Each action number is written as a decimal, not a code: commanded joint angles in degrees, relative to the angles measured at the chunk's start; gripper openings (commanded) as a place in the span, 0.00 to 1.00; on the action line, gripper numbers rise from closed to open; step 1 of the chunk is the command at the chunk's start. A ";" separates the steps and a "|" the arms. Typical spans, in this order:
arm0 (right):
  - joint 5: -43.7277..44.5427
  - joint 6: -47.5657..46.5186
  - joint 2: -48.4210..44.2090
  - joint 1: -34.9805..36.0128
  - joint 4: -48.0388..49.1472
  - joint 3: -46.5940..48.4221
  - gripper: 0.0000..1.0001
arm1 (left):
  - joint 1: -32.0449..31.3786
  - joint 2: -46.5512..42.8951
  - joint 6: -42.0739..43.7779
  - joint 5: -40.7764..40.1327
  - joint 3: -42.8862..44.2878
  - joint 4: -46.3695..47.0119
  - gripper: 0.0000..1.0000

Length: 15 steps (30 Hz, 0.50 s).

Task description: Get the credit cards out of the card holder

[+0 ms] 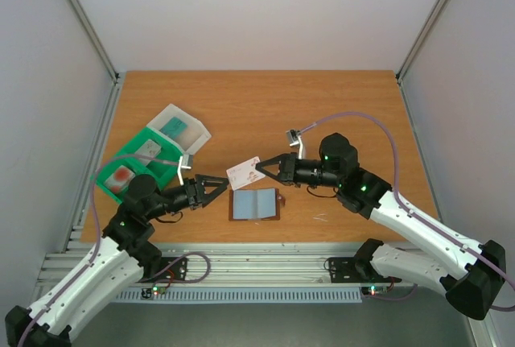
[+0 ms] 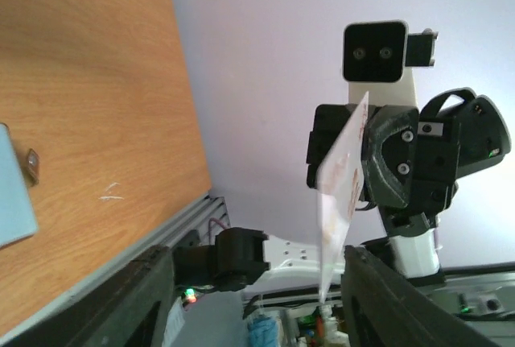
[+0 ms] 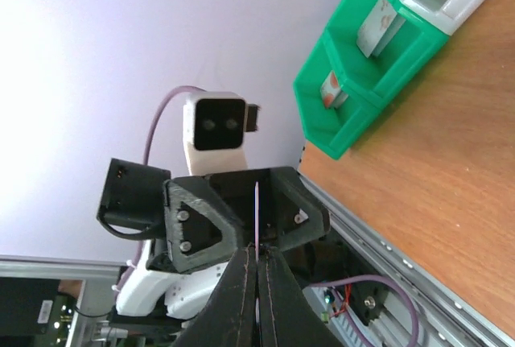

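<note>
Pinching pale card (image 1: 244, 173) edge-on, right pincer (image 1: 260, 170) clamped, off the bench (image 1: 338, 97). Left pincer (image 1: 217, 191) apart at card's 7 o'clock. Card holder (image 1: 255, 204) lies open at card's 5 o'clock; open bench toward 12.

This looks like a robot lab. Plain white walls (image 1: 241, 9) box in a small wooden surface (image 1: 338, 97). A left robot arm (image 1: 88, 278) and a right robot arm (image 1: 418, 222) are bolted to metal rails (image 1: 265, 260) at its edge, with wires (image 1: 354, 113) hanging loose.

- Cut by left edge of left wrist view: grey-blue bifold wallet (image 2: 12, 194).
- Too small to read, top view centre: print on thin white card (image 1: 244, 173).
</note>
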 commanded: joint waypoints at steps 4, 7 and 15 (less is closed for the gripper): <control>1.24 3.94 0.72 0.06 6.46 -0.83 0.01 | -0.11 2.56 -5.51 0.78 -1.41 12.91 0.43; 1.50 4.44 0.71 0.11 7.21 -1.61 0.01 | -0.11 3.66 -6.38 1.29 -1.50 14.91 0.39; 1.20 5.33 1.54 0.13 8.77 -2.66 0.01 | -0.07 5.21 -7.33 2.30 -2.25 18.33 0.15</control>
